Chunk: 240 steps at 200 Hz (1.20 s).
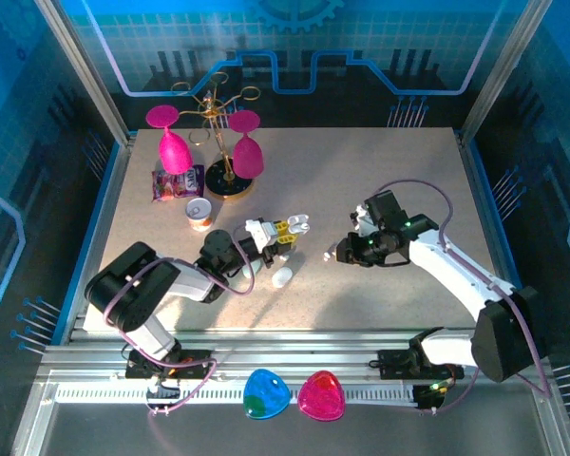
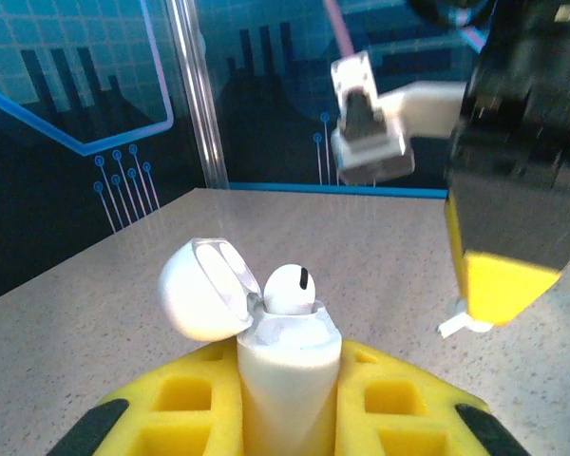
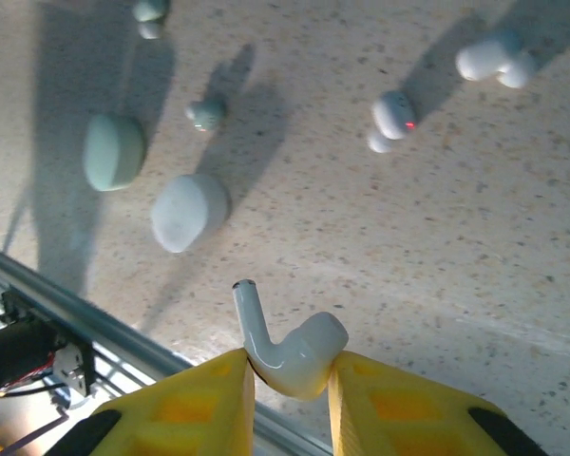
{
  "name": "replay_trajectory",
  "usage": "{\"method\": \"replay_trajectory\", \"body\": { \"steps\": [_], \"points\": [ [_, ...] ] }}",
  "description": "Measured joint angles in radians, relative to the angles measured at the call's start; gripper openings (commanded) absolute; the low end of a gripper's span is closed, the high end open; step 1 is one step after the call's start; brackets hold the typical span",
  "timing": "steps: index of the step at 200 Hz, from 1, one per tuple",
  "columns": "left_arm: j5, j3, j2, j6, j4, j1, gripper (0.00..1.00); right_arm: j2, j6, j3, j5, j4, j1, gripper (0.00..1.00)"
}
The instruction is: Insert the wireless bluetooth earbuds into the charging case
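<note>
- The left pincer [image 2: 290, 423] is clamped on an upright white charging case [image 2: 287, 366] standing between its yellow fingers, with the lid [image 2: 201, 290] flipped open to the left.
- A seated earbud [image 2: 287, 288] rests in the case top, just beyond the fingertips.
- The right pincer [image 3: 290, 394] pinches a white stemmed earbud [image 3: 299, 356] between its tips, stem pointing away.
- Past those tips, on the table [image 3: 361, 247], lie a closed white case [image 3: 188, 211], a mint case [image 3: 112, 150] and loose buds [image 3: 391, 114].
</note>
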Motion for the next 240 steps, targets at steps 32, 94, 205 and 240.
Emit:
{"method": "replay_trajectory", "body": {
  "steps": [32, 94, 205, 240],
  "points": [
    [0.000, 0.015, 0.050, 0.045, -0.001, 0.000, 0.02, -0.016, 0.013, 0.039, -0.031, -0.002, 0.042, 0.26],
    [0.001, 0.031, 0.086, 0.143, 0.000, 0.000, 0.02, 0.005, 0.053, 0.126, -0.077, 0.010, 0.118, 0.26],
    [0.047, 0.023, 0.086, 0.312, 0.000, -0.007, 0.02, 0.148, 0.056, 0.249, -0.082, 0.027, 0.158, 0.25],
    [0.061, 0.016, 0.080, 0.335, 0.000, -0.009, 0.02, 0.163, 0.056, 0.259, -0.082, 0.024, 0.158, 0.25]
  ]
}}
